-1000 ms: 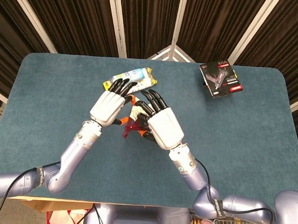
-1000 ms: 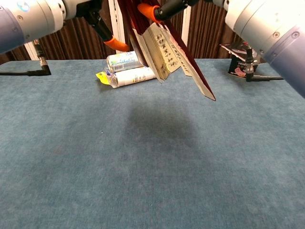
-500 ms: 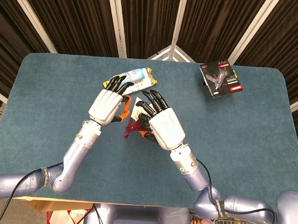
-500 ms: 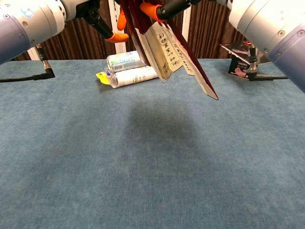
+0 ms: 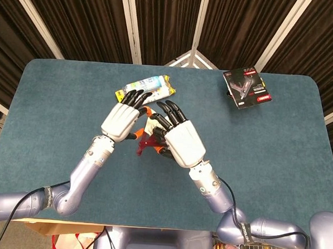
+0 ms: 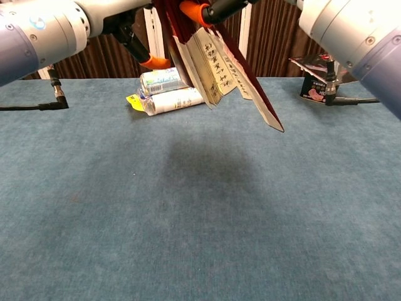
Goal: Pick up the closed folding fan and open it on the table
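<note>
your right hand (image 5: 183, 143) has the folding fan (image 6: 219, 66) in its grip, palm turned down, dark fingers (image 5: 168, 114) stretched forward and to the left over it. in the chest view an orange fingertip (image 6: 191, 10) presses on the top of the fan, near the dark red outer guard. the fan hangs in the air above the middle of the blue table (image 5: 277, 152), well clear of the cloth, partly spread: cream leaves with black writing fan out downward, and one long dark rib points down and to the right. its shadow lies on the cloth below. from the head view only a bit of dark red and cream shows between your two hands.

your left hand (image 5: 122, 120) sits just beside the right one, also palm down, fingers pointing up and to the right so that the two hands form a peak over the fan. an orange fingertip (image 6: 151, 61) of it shows in the chest view just left of the fan's leaves; you cannot tell from either view whether it touches or pinches the fan. both forearms rise from the near edge of the table and lean inward.

behind the fan, on the far part of the table, lies a wrapped pack of bottles (image 6: 166, 91). well apart to the right, near the far corner, rests a black packet (image 5: 246, 88).
</note>
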